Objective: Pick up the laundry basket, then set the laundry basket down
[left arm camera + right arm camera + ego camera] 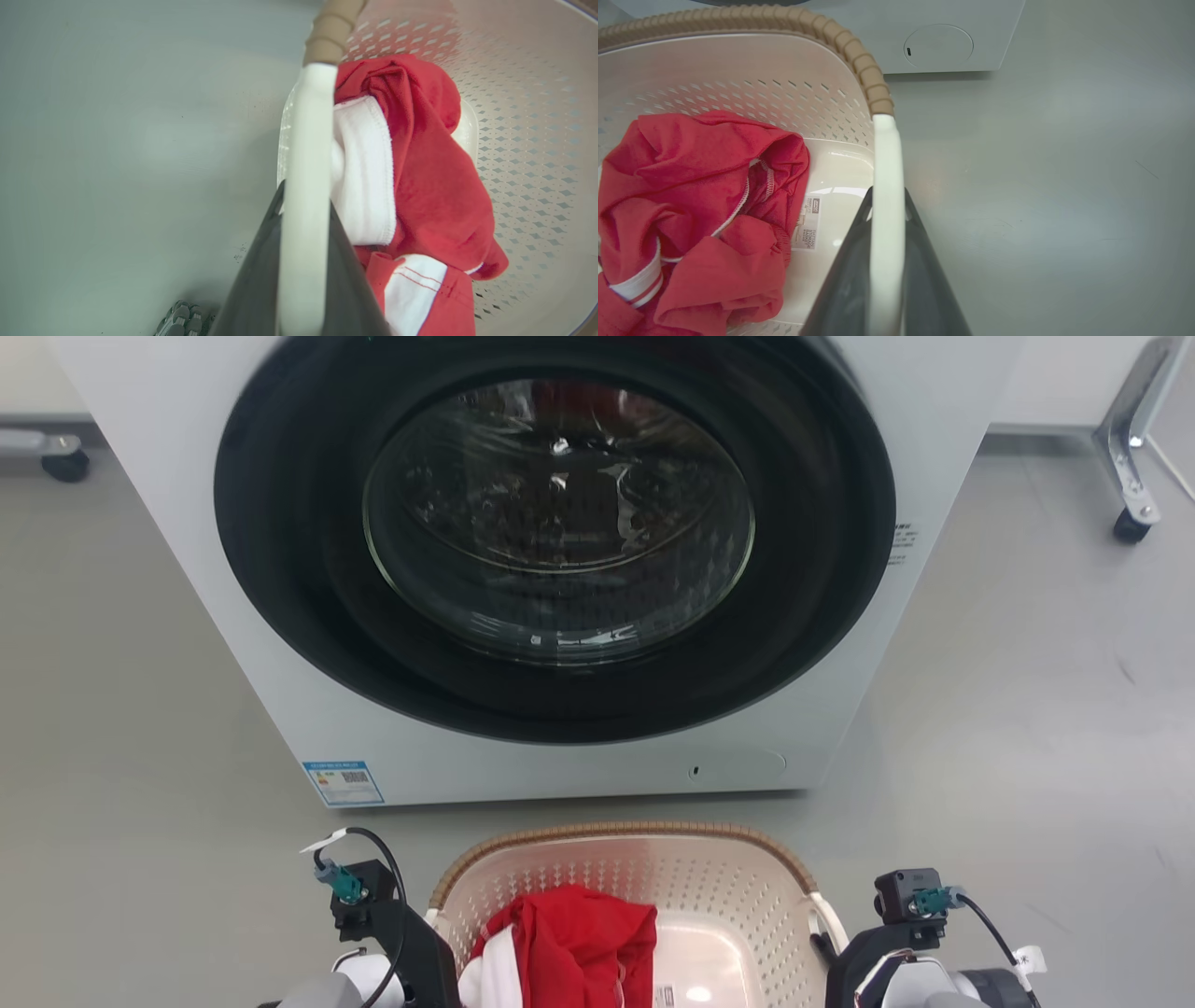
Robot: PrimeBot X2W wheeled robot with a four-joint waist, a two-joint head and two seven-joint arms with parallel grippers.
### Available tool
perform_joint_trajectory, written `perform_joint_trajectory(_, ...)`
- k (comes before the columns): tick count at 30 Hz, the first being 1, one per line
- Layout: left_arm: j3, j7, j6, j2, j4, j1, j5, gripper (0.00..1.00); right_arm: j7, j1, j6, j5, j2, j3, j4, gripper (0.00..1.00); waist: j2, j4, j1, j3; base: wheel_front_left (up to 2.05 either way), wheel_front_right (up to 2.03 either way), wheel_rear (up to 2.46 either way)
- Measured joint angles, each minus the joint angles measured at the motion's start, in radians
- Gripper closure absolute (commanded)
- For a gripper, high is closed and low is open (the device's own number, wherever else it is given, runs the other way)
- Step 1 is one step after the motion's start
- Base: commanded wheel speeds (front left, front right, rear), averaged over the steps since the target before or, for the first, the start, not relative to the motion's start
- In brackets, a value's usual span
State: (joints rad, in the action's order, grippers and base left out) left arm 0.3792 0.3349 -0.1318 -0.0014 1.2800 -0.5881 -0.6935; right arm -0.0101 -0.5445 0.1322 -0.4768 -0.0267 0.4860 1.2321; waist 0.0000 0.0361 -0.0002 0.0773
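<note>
before the washer [168,569], laundry basket [653,873], left gripper [306,200], right gripper [887,196] clamping its handles [309,135]

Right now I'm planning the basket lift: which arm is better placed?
Neither alone: left gripper clamps the left handle of the laundry basket, right gripper the right handle. Lift with both.

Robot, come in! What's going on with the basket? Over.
Left gripper and right gripper: jaws shut on white loop handles. Cream perforated plastic laundry basket holds red-and-white clothes. White washer close ahead.
</note>
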Motion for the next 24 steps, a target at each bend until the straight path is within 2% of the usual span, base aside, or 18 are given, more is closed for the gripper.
perform_joint_trajectory(11, 0.018, 0.069, 0.001, 0.01, 0.002, 0.014, -0.039, 1.0, 0.1, 0.028, 0.0, -0.09, -0.001, 0.027, -0.027, 1.0, 0.0, 0.001, 0.0001, -0.08, 0.0, 0.0, 0.0)
perform_joint_trajectory(24, 0.044, 0.121, 0.001, 0.013, 0.004, 0.057, -0.072, 1.0, 0.182, 0.066, 0.0, -0.153, -0.004, 0.05, -0.032, 1.0, 0.0001, -0.008, 0.0001, -0.112, 0.0, 0.0, 0.0)
